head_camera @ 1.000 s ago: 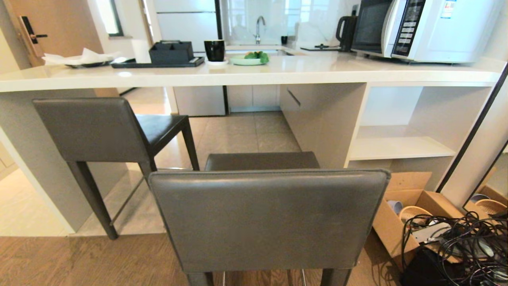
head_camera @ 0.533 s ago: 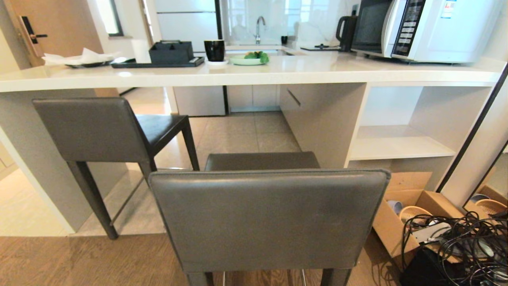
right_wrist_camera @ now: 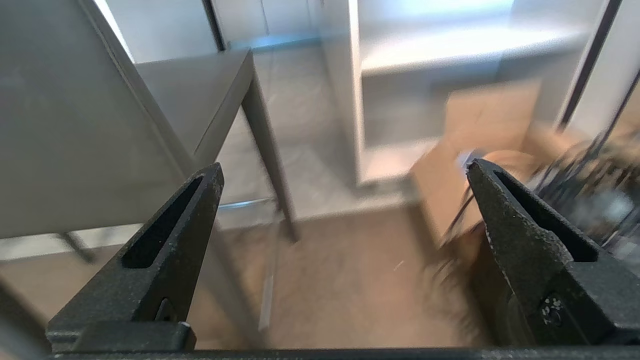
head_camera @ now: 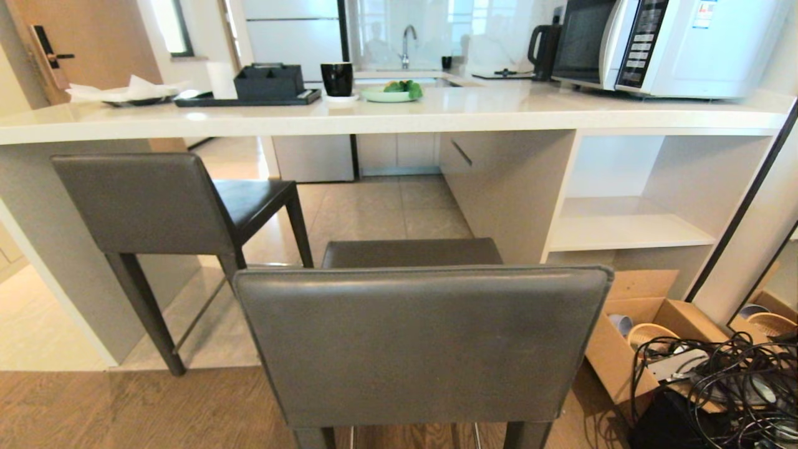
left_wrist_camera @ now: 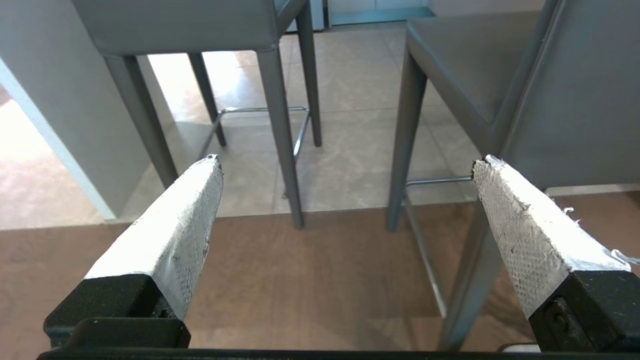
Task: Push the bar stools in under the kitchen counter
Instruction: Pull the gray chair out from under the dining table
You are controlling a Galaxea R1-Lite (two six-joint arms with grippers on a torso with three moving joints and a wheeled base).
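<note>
Two dark grey leather bar stools face the kitchen counter point(head_camera: 399, 115), a long white slab. The near stool point(head_camera: 424, 343) stands right in front of me, out on the wood floor, with its backrest toward me. The far stool point(head_camera: 149, 202) on the left sits partly under the counter. Neither arm shows in the head view. My left gripper point(left_wrist_camera: 345, 162) is open and empty, low beside the near stool point(left_wrist_camera: 550, 100), with the far stool's legs point(left_wrist_camera: 280, 150) ahead. My right gripper point(right_wrist_camera: 345, 170) is open and empty on the near stool's point(right_wrist_camera: 75, 125) other side.
An open cardboard box point(head_camera: 629, 337) and a tangle of black cables point(head_camera: 729, 386) lie on the floor at the right, below white open shelving point(head_camera: 623, 231). On the counter stand a microwave point(head_camera: 667, 43), a kettle, a black cup, a green plate and a black tray.
The head view is unchanged and both stools stand where they were.
</note>
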